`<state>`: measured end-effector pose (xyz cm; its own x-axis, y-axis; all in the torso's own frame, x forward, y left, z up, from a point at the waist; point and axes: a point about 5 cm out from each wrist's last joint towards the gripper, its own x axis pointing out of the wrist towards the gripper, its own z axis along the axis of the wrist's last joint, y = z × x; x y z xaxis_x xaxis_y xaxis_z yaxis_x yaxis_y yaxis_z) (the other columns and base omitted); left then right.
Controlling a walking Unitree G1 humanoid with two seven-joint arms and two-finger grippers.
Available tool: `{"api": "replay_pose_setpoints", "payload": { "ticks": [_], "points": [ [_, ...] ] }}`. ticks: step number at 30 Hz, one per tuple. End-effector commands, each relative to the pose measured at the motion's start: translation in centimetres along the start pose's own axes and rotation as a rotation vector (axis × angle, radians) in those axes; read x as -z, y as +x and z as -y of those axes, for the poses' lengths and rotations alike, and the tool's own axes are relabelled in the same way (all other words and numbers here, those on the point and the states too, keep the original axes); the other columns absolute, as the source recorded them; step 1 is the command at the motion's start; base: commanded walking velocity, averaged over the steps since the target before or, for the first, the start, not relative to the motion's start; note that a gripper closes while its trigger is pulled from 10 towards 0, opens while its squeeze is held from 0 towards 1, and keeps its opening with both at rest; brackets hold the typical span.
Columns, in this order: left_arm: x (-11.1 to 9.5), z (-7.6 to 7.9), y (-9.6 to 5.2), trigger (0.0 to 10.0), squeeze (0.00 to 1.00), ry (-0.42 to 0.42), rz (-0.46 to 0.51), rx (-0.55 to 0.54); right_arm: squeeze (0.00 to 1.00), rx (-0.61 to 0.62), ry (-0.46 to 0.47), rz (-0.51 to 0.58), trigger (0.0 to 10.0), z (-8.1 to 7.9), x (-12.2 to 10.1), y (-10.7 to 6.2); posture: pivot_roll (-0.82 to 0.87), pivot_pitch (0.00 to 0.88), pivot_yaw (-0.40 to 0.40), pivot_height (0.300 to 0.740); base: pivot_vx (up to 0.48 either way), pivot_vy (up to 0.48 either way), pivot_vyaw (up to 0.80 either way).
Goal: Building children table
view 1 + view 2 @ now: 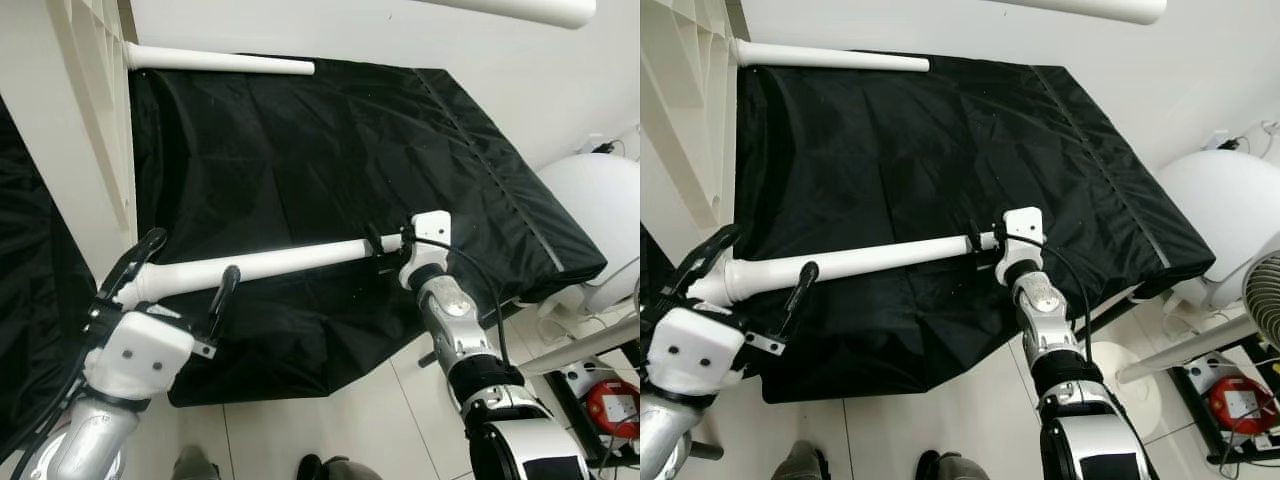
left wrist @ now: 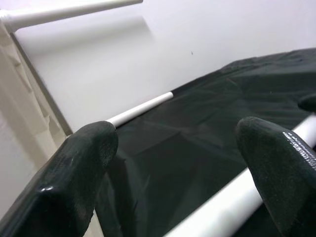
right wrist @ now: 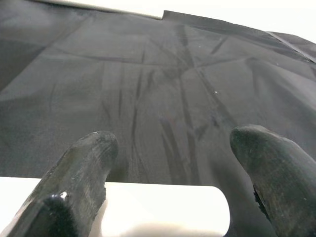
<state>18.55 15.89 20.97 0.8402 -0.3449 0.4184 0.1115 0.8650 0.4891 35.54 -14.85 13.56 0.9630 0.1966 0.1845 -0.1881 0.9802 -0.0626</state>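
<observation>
Smooth white cylindrical leg (image 1: 260, 265) between spread left gripper (image 1: 185, 270) fingers; right gripper (image 1: 385, 245) wide at far end, over creased black fabric (image 1: 300, 150).

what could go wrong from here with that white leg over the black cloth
1. Both grippers' fingers stand apart around the white leg, so neither is holding it steady.
2. The right gripper sits at the very tip; a small pull could slip it off.
3. The black cloth is wrinkled and slick-looking, so the table top might slide toward its edge.
</observation>
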Motion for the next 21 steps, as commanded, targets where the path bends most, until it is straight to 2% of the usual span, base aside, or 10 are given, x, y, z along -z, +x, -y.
{"api": "replay_pose_setpoints", "payload": {
  "ticks": [1, 2, 4, 8, 9, 12, 16, 17, 19, 21],
  "points": [
    [0.4, 0.5, 0.1, 10.0, 0.00, -0.032, -0.021, 0.018, 0.00, 0.042, 0.017, 0.018, 10.0, 0.8, 0.1, -0.5, 0.19, 0.124, -0.107, 0.740, 0.000, 0.000, 0.00],
    [0.7, 0.6, 0.6, 10.0, 0.00, -0.042, -0.019, 0.020, 0.00, 0.067, 0.028, 0.052, 10.0, 1.1, -0.2, -0.7, 0.19, 0.122, -0.105, 0.740, 0.000, 0.000, 0.00],
    [0.7, 0.6, 0.6, 10.0, 0.00, -0.042, -0.019, 0.020, 0.00, 0.067, 0.028, 0.052, 10.0, 1.1, -0.2, -0.7, 0.19, 0.122, -0.105, 0.740, 0.000, 0.000, 0.00],
    [1.6, 1.2, 2.4, 10.0, 0.00, -0.083, 0.000, 0.024, 0.00, 0.159, 0.052, 0.127, 10.0, 2.0, -0.8, -1.6, 0.15, 0.106, -0.080, 0.740, 0.000, 0.000, 0.00],
    [1.6, 1.2, 2.4, 10.0, 0.00, -0.083, 0.000, 0.024, 0.00, 0.159, 0.052, 0.127, 10.0, 2.0, -0.8, -1.6, 0.15, 0.106, -0.080, 0.740, 0.000, 0.000, 0.00],
    [2.5, 2.8, 4.6, 10.0, 0.00, -0.170, -0.016, 0.055, 0.00, 0.263, 0.039, 0.159, 10.0, 3.1, -1.2, -2.5, 0.11, 0.086, -0.057, 0.740, 0.000, 0.000, 0.00],
    [2.8, 4.0, 6.2, 10.0, 0.00, -0.208, -0.029, 0.074, 0.00, 0.308, 0.031, 0.159, 10.0, 3.3, -1.4, -2.7, 0.10, 0.079, -0.048, 0.740, 0.000, 0.000, 0.00],
    [2.8, 4.0, 6.2, 10.0, 0.00, -0.208, -0.029, 0.074, 0.00, 0.308, 0.031, 0.159, 10.0, 3.3, -1.4, -2.7, 0.10, 0.079, -0.048, 0.740, 0.000, 0.000, 0.00],
    [2.9, 4.7, 7.5, 10.0, 0.00, -0.240, -0.025, 0.078, 0.00, 0.352, 0.012, 0.153, 10.0, 3.4, -1.6, -2.8, 0.07, 0.064, -0.034, 0.740, 0.000, 0.000, 0.00],
    [3.0, 4.9, 8.0, 10.0, 0.00, -0.251, -0.027, 0.077, 0.00, 0.371, 0.003, 0.153, 10.0, 3.4, -1.7, -2.8, 0.07, 0.064, -0.034, 0.740, 0.000, 0.000, 0.00]
  ]
}}
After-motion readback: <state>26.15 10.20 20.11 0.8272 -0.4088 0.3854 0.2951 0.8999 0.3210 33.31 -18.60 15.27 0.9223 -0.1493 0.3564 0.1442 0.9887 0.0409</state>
